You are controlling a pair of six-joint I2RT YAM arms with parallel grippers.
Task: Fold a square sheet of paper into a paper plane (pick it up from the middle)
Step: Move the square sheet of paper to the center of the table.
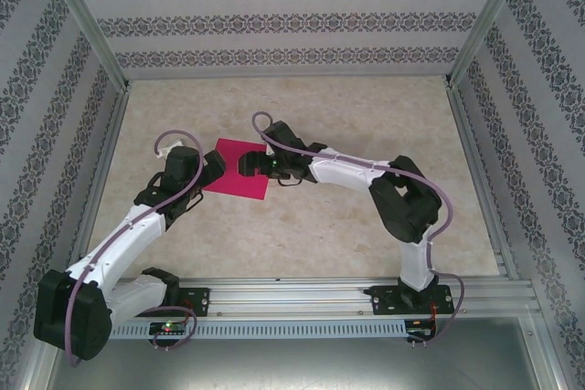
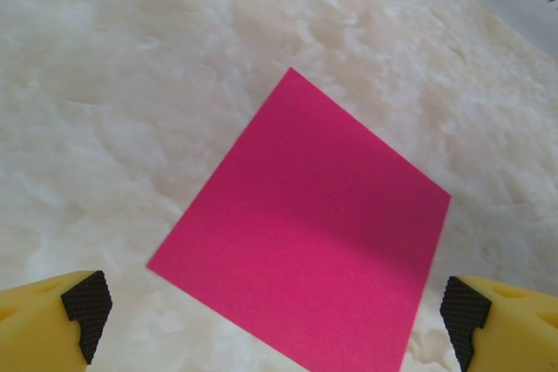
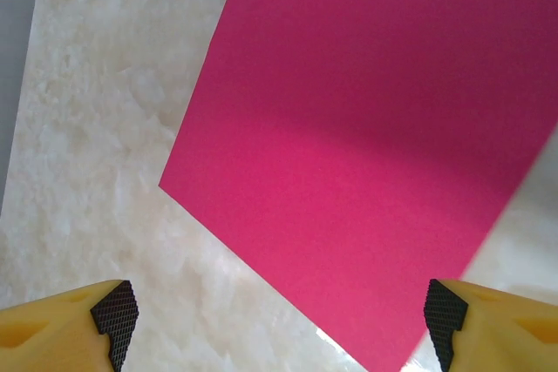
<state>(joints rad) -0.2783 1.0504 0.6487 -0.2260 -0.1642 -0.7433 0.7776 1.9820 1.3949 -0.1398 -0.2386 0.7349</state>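
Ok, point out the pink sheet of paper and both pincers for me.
square sheet of paper (image 1: 230,171), top view, middle of its flat face.
left pincer (image 2: 275,320), left wrist view, midway between its fingertips.
right pincer (image 3: 281,320), right wrist view, midway between its fingertips.

High rear overview, close downward wrist views sharing sheet (image 2: 305,233)

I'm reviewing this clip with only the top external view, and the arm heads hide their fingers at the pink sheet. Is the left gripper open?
Observer: Yes, the left gripper is open, pads wide apart, gripping nothing.
Operator: And the right one?
Observer: The right gripper is open too, with the square sheet of paper below it, not pinched.
Operator: Any crease yet?
Observer: None visible. It lies flat on the table, with only a shadow across it.
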